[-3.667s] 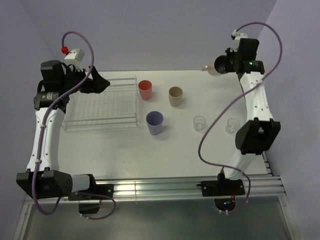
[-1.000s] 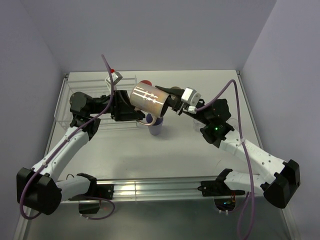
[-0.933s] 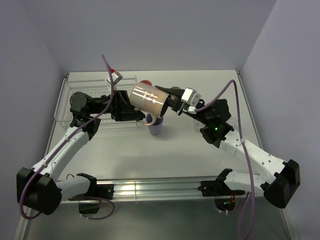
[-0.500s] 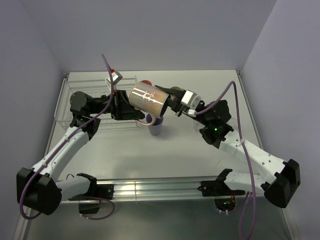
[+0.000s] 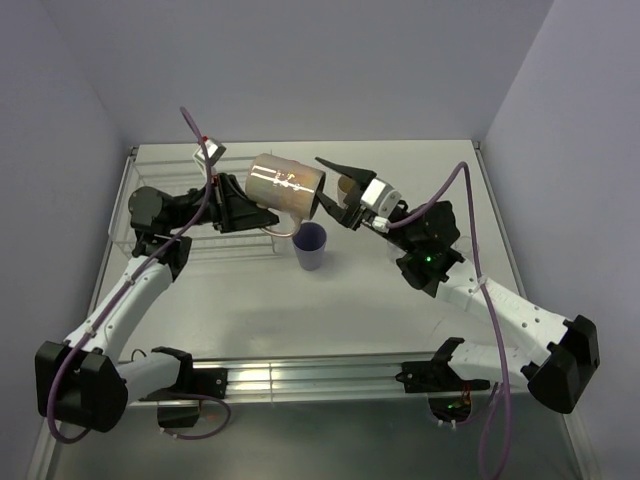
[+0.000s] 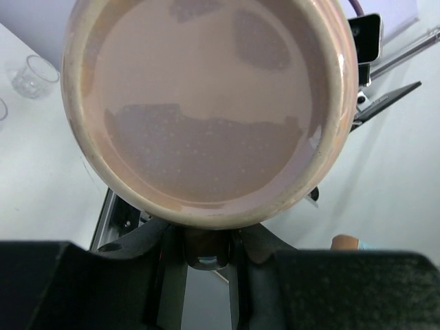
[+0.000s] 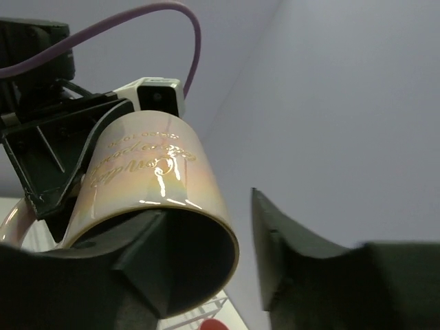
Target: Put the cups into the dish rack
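Currently held: pale pink glazed handled mug [image 5: 285,185], sideways in mid-air, clamped by its handle between the left gripper [image 5: 255,210] jaws. Right gripper [image 5: 325,183] jaws are parted at its mouth, apparently for handover toward the clear barred dish rack [image 5: 225,243] beneath the left jaws.

The mug [image 6: 206,110] (top edge cropped) hides the left claw's [image 6: 206,244] fingertips.
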